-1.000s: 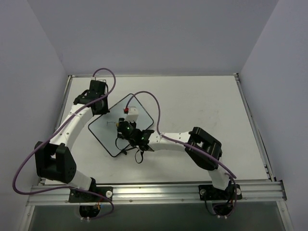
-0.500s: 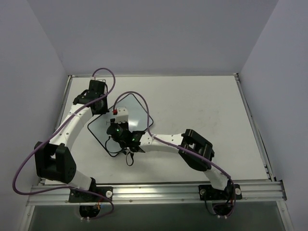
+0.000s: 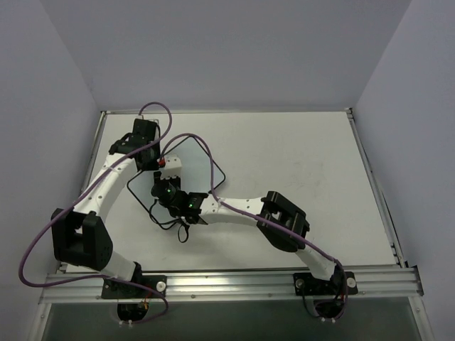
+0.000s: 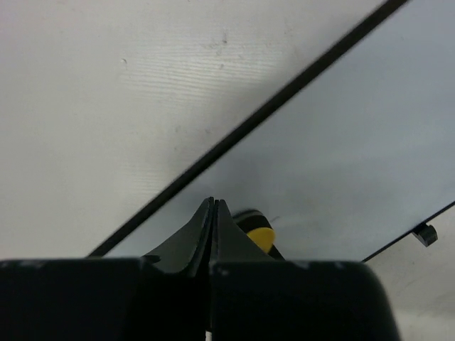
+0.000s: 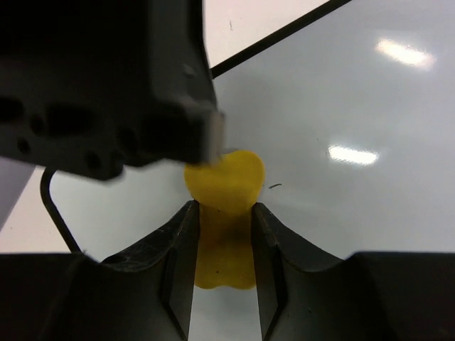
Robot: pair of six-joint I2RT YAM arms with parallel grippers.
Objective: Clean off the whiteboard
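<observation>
The whiteboard [image 3: 199, 168] stands at a slant on the bench [image 3: 306, 156], left of centre and turned cornerwise, with one corner pointing far and another pointing right; both arms reach over it and hide much of its left and near parts. The left arm [image 3: 106, 181] comes in from the left side of the bench; its jaws are closed on nothing, the two tips pressed together with no gap between them; in the left wrist view they sit over the board just inside its thin black rim [image 4: 270, 114], though I cannot tell whether they touch the surface. The right arm [image 3: 238, 209] stretches from the near right across to the board; its jaws grip a yellow eraser [image 5: 226, 177], whose rounded end sticks out past the tips, low over the white surface and just beside the black housing of the left jaws; whether it presses on the board I cannot tell. A short thin black mark [image 5: 274, 186] lies on the board just beside the eraser; the surface around it is white, with bright spots of lamp glare. In the left wrist view a bit of the eraser's yellow shows just past the closed tips; a small black foot [image 4: 424, 234] shows at the board's edge. A purple cable [image 3: 43, 241] loops out from the left arm.
</observation>
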